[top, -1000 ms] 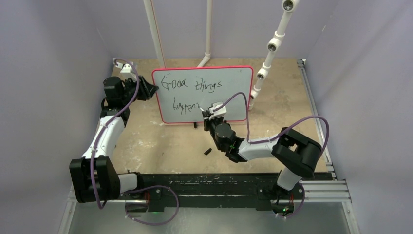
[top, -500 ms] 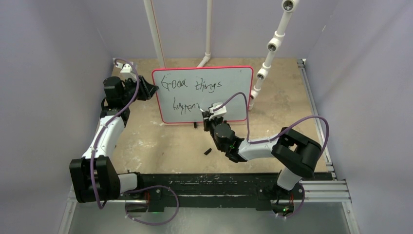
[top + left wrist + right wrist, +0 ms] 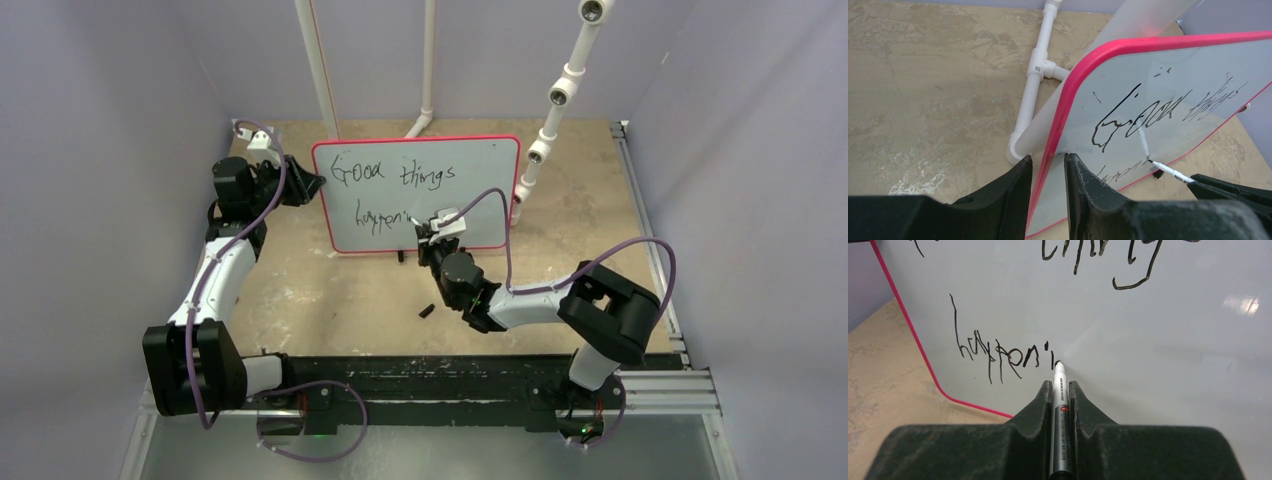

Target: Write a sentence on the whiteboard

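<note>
The whiteboard (image 3: pixel 470 170), white with a red-pink rim, stands upright at the back middle. The sentence (image 3: pixel 395 175) reads "Good things" on top and "happeni" below (image 3: pixel 998 352). My left gripper (image 3: pixel 312 184) is shut on the board's left rim (image 3: pixel 1063 120), one finger on each side. My right gripper (image 3: pixel 428 234) is shut on a silver-white marker (image 3: pixel 1060 405), whose black tip touches the board just right of the last stroke. The marker also shows in the left wrist view (image 3: pixel 1170 171).
White PVC pipes (image 3: pixel 322 70) stand behind the board, and a jointed pipe (image 3: pixel 555 95) rises at its right. A small black marker cap (image 3: pixel 425 311) lies on the tan table in front of the board. Grey walls enclose the cell.
The right gripper and marker have hardly moved. The left arm and board have not moved.
</note>
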### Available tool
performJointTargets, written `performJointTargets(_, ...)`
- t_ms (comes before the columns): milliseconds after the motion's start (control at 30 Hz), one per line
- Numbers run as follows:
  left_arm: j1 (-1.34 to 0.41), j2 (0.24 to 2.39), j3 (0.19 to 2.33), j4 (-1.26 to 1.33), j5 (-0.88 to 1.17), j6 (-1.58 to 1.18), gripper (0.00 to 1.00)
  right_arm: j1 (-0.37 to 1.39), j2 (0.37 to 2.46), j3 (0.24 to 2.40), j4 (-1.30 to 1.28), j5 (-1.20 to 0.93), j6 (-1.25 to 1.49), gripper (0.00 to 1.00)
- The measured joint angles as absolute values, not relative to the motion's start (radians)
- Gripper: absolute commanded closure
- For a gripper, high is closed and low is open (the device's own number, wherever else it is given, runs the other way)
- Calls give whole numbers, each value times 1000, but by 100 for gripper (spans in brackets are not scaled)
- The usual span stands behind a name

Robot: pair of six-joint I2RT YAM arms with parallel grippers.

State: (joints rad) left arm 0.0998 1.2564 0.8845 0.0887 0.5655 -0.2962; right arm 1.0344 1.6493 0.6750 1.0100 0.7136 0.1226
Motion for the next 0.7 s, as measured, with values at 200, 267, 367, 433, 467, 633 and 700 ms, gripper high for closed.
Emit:
performJointTargets(200, 100, 1256, 884, 89, 566, -296, 70, 1036, 1649, 675, 1009, 719, 126, 100)
performJointTargets(267, 100, 1256, 884, 89, 566, -296, 70, 1036, 1649, 675, 1008, 722, 134, 100)
performJointTargets(367, 100, 1256, 884, 89, 566, -296, 70, 1036, 1649, 673, 1009, 729, 150, 100)
performJointTargets(433, 100, 1256, 884, 89, 566, -296, 70, 1036, 1649, 668, 1009, 736, 162, 100)
performJointTargets(467, 100, 1256, 884, 89, 566, -296, 70, 1037, 1649, 664, 1009, 739, 169, 100)
performJointTargets(633, 100, 1256, 884, 89, 566, -296, 70, 1038, 1649, 645, 994, 742, 197, 100)
performJointTargets(700, 100, 1256, 884, 89, 566, -296, 71, 1038, 1649, 645, 990, 742, 202, 100)
